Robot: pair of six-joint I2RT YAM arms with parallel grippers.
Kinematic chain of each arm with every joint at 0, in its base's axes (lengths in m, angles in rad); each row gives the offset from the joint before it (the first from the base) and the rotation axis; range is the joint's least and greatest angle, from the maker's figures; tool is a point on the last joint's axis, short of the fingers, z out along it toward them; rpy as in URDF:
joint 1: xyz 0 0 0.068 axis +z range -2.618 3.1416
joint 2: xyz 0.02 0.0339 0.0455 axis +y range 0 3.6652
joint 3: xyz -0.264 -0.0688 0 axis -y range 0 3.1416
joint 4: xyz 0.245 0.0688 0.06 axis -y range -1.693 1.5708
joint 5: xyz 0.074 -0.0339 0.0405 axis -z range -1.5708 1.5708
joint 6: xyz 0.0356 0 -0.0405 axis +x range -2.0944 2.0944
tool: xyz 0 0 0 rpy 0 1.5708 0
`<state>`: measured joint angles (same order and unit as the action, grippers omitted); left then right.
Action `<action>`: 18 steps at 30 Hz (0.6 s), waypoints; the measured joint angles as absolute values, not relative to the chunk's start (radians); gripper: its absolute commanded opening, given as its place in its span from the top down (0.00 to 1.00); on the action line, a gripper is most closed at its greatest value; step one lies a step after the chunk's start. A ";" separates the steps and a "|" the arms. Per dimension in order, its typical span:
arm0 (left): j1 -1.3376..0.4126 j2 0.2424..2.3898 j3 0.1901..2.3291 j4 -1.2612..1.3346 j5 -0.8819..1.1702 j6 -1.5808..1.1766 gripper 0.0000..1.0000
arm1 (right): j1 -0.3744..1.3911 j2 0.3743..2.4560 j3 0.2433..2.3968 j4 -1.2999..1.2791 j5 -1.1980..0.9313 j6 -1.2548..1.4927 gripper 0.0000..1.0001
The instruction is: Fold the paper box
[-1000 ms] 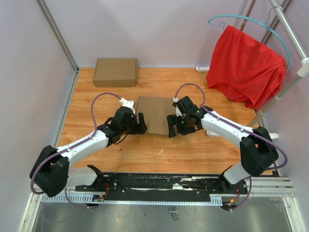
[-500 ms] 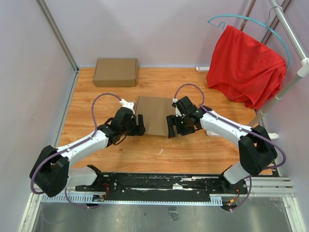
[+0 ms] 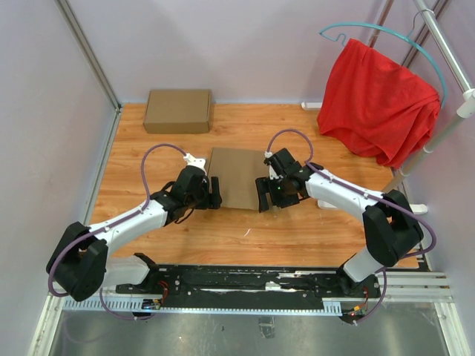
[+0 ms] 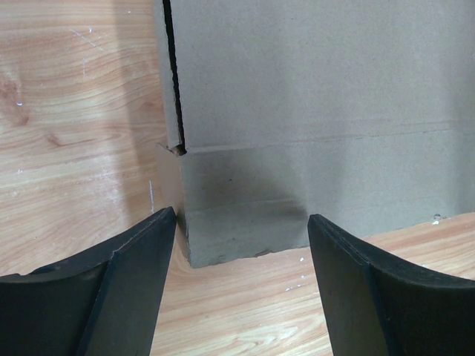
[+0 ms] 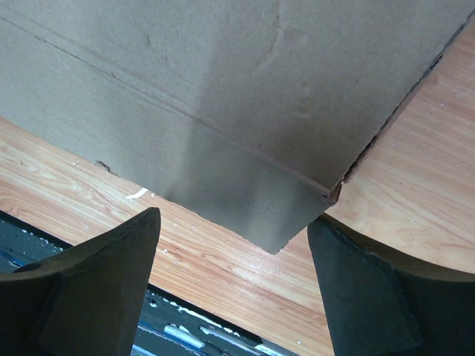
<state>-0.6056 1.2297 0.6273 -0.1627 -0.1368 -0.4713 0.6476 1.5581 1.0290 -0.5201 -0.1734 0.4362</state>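
Note:
The paper box [image 3: 236, 175] is a brown cardboard box standing on the wooden table between my two grippers. My left gripper [image 3: 215, 191] is open at its near left corner; in the left wrist view the corner [image 4: 245, 222] with a slit and crease lies just ahead of my spread fingers [image 4: 133, 289]. My right gripper [image 3: 265, 195] is open at its near right corner; in the right wrist view that corner [image 5: 252, 200] lies just ahead of the spread fingers [image 5: 371, 297]. Neither gripper holds anything.
A formed flat brown cardboard box [image 3: 178, 110] sits at the back left of the table. A red cloth [image 3: 377, 101] hangs on a hanger at the right. A grey wall frame [image 3: 87, 55] borders the left. The black base rail [image 3: 252, 285] runs along the near edge.
The left gripper has edged slightly closer to the near left corner of the cardboard box. The box has not visibly moved.

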 measured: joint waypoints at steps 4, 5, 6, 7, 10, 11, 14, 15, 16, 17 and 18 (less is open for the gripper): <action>-0.606 1.229 0.627 -0.162 -0.138 -0.472 0.23 | 0.647 1.558 1.029 -0.520 -0.173 0.436 0.20; -0.606 1.230 0.627 -0.162 -0.137 -0.472 0.23 | 0.647 1.558 1.029 -0.520 -0.173 0.436 0.20; -0.606 1.230 0.627 -0.162 -0.136 -0.472 0.23 | 0.647 1.558 1.029 -0.520 -0.173 0.436 0.20; -0.606 1.230 0.627 -0.162 -0.132 -0.472 0.23 | 0.647 1.558 1.029 -0.520 -0.173 0.436 0.20; -0.606 1.230 0.627 -0.159 -0.113 -0.472 0.24 | 0.647 1.558 1.029 -0.520 -0.175 0.435 0.20; -0.606 1.230 0.627 -0.159 -0.107 -0.472 0.24 | 0.647 1.558 1.029 -0.520 -0.175 0.435 0.20; -0.606 1.230 0.627 -0.159 -0.093 -0.473 0.24 | 0.647 1.556 1.029 -0.521 -0.179 0.430 0.20; -0.606 1.230 0.627 -0.159 -0.091 -0.474 0.24 | 0.647 1.554 1.029 -0.521 -0.180 0.429 0.20; -0.606 1.230 0.627 -0.159 -0.089 -0.474 0.24 | 0.647 1.552 1.029 -0.521 -0.181 0.429 0.20; -0.606 1.229 0.627 -0.159 -0.087 -0.474 0.24 | 0.647 1.550 1.029 -0.521 -0.181 0.428 0.20; -0.606 1.228 0.627 -0.160 -0.084 -0.475 0.24 | 0.647 1.548 1.029 -0.521 -0.182 0.428 0.20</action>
